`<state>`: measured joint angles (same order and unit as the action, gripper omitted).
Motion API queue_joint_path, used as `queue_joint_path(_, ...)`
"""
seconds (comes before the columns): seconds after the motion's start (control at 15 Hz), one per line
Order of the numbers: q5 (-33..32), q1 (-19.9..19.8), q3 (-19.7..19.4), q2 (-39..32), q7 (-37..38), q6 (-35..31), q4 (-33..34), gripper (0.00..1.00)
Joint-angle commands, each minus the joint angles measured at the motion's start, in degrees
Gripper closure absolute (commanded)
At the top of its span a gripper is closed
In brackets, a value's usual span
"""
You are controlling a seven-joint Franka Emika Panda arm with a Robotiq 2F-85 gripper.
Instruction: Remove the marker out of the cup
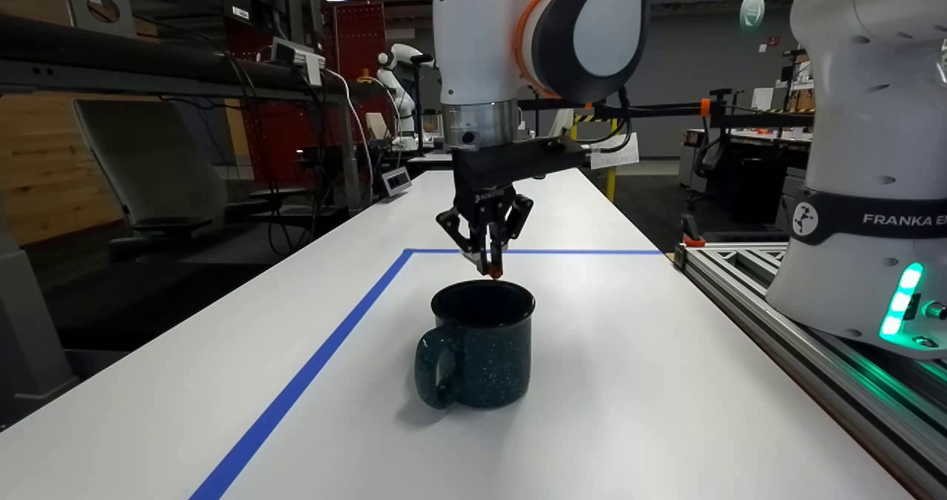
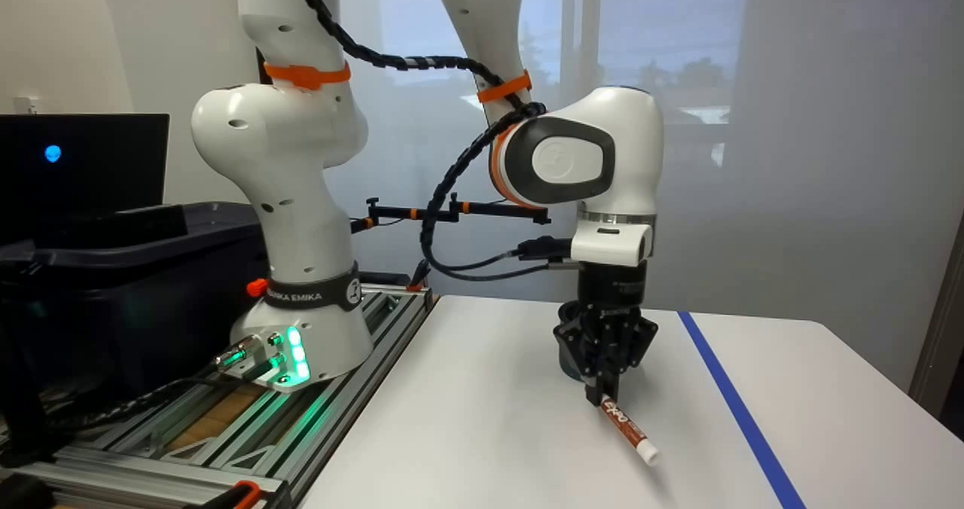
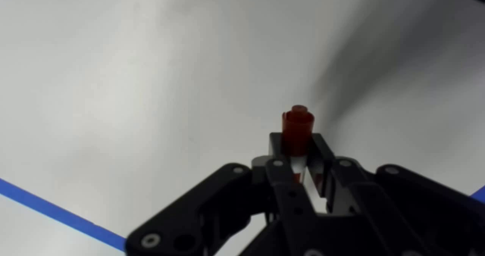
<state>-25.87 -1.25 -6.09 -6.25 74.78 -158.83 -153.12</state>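
Fingers have got the marker pinched between them, and it's out of the cup. It's tilted, white end pointing to the lower right in an exterior view; the reddish end pokes out just right of center in the wrist view. Cup's upright on the desk, handle toward the left in an exterior view, blue tape down that side too, from where I'm standing.
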Motion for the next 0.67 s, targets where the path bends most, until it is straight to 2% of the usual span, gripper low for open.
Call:
queue_joint_path(0.0, 5.5, 2.0, 0.2, -4.9, 2.8, -3.1, 0.9, 0.95)
queue_joint_path(0.47, 17.2, 4.1, 0.1, -9.9, -1.2, -5.1, 3.3, 0.95)
queue_joint_path(0.53, 17.6, 4.7, -0.2, -9.7, -1.4, -4.8, 3.4, 0.57)
queue_joint_path(0.6, 18.1, 5.0, -0.2, -9.4, -1.9, -4.5, 3.6, 0.53)
